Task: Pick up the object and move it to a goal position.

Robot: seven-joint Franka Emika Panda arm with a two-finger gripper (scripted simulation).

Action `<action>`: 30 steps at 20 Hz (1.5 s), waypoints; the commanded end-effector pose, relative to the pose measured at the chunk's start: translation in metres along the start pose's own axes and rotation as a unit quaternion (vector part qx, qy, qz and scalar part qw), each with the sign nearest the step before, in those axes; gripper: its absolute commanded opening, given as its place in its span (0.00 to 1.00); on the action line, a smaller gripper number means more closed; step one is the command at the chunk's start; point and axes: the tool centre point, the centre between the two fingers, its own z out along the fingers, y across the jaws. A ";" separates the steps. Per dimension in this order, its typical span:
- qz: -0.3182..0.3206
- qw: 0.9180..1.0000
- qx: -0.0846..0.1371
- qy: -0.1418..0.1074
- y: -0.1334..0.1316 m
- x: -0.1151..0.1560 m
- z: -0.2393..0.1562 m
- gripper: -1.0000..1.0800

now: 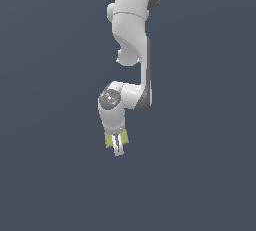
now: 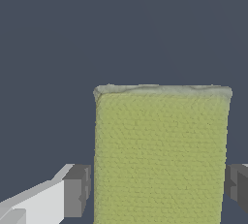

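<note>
Grasp step: white gripper (image 1: 118, 147) closed on flat yellow-green textured rectangular block (image 2: 161, 155), pads touching. Next: keep hold, carry toward goal.

Even, diffuse simulator lighting on a flat dark slate-blue ground, without glare or distinct cast shadows; the white arm (image 1: 131, 40) shows soft shading, the exterior view renders coarsely, and the wrist view resolves the block's (image 2: 161, 155) texture sharply.
</note>
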 end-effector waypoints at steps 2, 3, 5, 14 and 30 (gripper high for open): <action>0.000 1.000 -0.001 0.000 0.000 0.000 0.007 0.96; 0.000 1.000 -0.001 0.000 0.000 0.000 0.007 0.96; 0.000 1.000 -0.001 0.000 0.000 0.000 0.007 0.00; 0.000 1.000 0.001 0.000 -0.001 0.000 0.005 0.00; 0.000 1.000 0.000 0.000 -0.005 -0.077 -0.058 0.00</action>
